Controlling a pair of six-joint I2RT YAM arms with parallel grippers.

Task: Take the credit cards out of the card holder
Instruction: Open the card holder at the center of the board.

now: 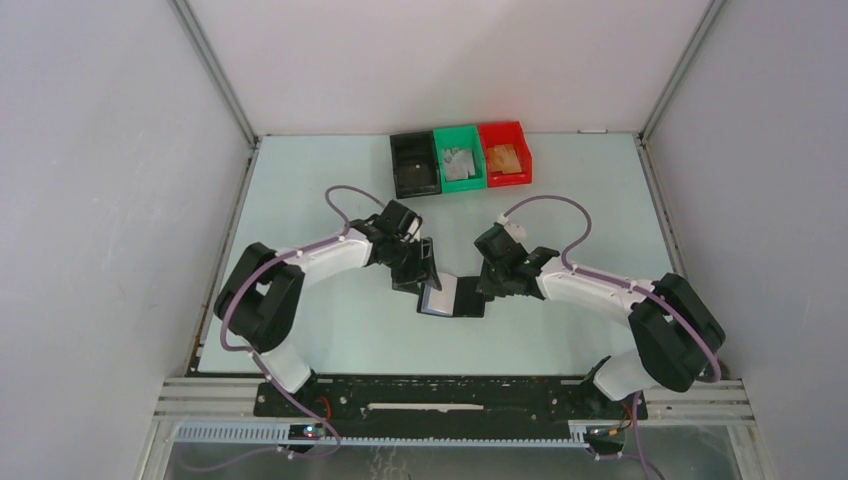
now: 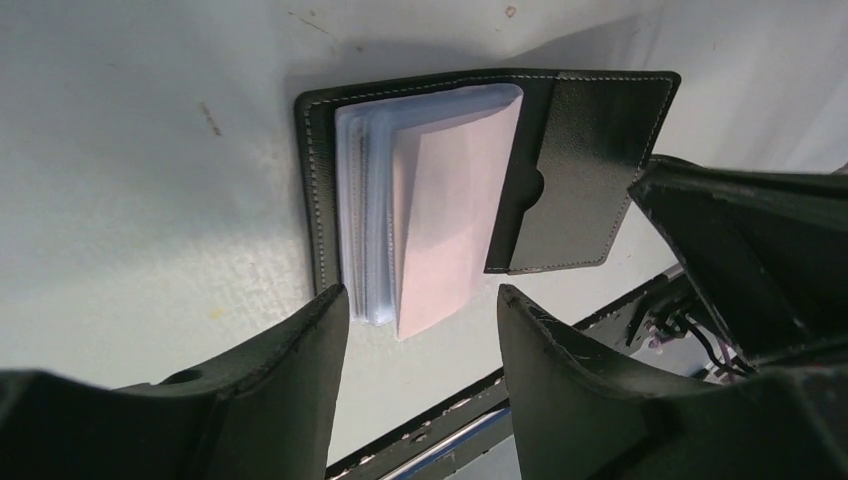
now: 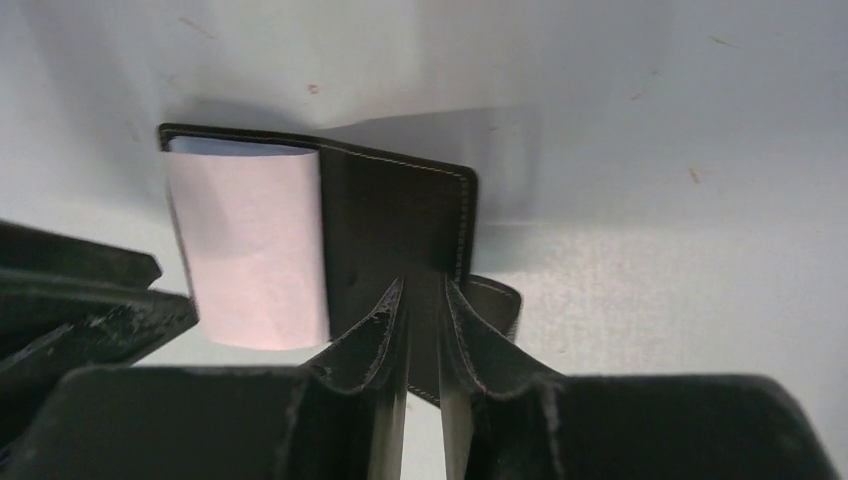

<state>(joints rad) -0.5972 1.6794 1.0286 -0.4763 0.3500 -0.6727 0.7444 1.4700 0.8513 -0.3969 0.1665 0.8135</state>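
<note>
The black card holder lies open on the table between the arms. In the left wrist view its left half holds a stack of clear sleeves with a pale page lifted on top; I cannot make out a card in them. My left gripper is open, just above the holder's far left corner, also seen from above. My right gripper is shut above the holder's black cover. Grey credit cards lie in the green bin, orange ones in the red bin.
A black bin, a green bin and a red bin stand in a row at the back of the table. White walls close in the left, right and back. The arm rail runs along the near edge.
</note>
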